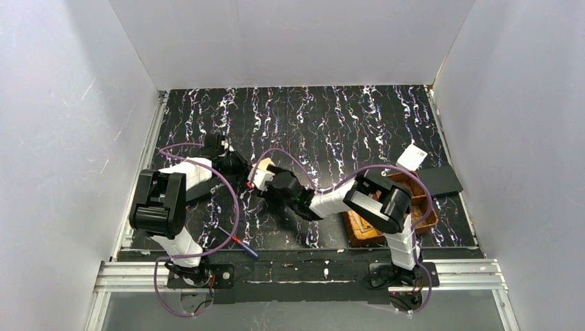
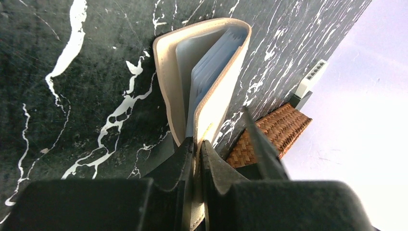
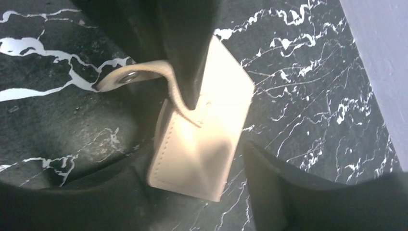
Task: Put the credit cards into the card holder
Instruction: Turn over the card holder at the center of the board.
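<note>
- My left gripper [image 2: 197, 144] is pinched shut on the lower edge of one cover of the card holder [image 2: 226, 91] (cream leather), holding it up on edge above the table [image 1: 331, 117].
- My right gripper [image 3: 197, 159] stands open with a finger on either side of the holder's folded end. The finger at 4 o'clock in its own wrist view is apart from the leather; whether the other one touches, I cannot tell.
- The strap [image 3: 130, 77] with its snap hangs undone at 10 o'clock from there.
- In the left wrist view the holder gapes toward 12 o'clock, showing pale blue sleeves [image 2: 207, 72]; I cannot tell whether any has a card in it.
- From overhead, a thick white box with a row of holes lies at 3 o'clock from the holder, well apart, beside a flat black item [image 1: 441, 181]. The woven basket [image 1: 426, 210] sits at 4 o'clock.
- I judge I am readying the opened holder, with no card in hand.
- Next, my right gripper should close on the holder.
</note>
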Tool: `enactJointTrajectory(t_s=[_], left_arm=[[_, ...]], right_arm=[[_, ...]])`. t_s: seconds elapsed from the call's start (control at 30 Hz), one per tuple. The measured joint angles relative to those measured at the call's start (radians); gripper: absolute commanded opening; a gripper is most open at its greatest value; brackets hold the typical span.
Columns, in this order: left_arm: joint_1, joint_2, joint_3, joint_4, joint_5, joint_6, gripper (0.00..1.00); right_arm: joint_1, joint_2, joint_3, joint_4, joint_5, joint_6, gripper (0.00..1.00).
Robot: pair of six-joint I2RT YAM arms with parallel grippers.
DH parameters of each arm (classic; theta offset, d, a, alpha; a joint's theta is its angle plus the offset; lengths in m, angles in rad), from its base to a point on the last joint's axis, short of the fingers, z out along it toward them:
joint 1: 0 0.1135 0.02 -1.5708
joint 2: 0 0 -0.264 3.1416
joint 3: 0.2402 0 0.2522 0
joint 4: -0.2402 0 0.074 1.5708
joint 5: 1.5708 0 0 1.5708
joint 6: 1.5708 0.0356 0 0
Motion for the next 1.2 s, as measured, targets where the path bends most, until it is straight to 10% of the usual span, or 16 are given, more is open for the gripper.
enactJointTrajectory(t_s=[0.17, 0.5, 0.97, 1.2], left_arm=[[0.003, -0.004, 0.036, -0.047, 0.021, 0.007, 0.18], [0.018, -0.083, 0.104, -0.279, -0.021, 0.178, 0.74], [0.039, -0.379, 0.082, -0.438, -0.188, 0.338, 0.68], [0.039, -0.36, -0.045, -0.353, -0.156, 0.281, 0.32]], right_arm=[[0.024, 0.012, 0.011, -0.004, 0.064, -0.006, 0.04], [-0.021, -0.032, 0.04, -0.068, 0.016, 0.259, 0.01], [-0.25, -0.077, -0.12, 0.022, -0.705, 1.316, 0.03], [-0.245, -0.094, -0.146, -0.006, -0.677, 1.438, 0.41]])
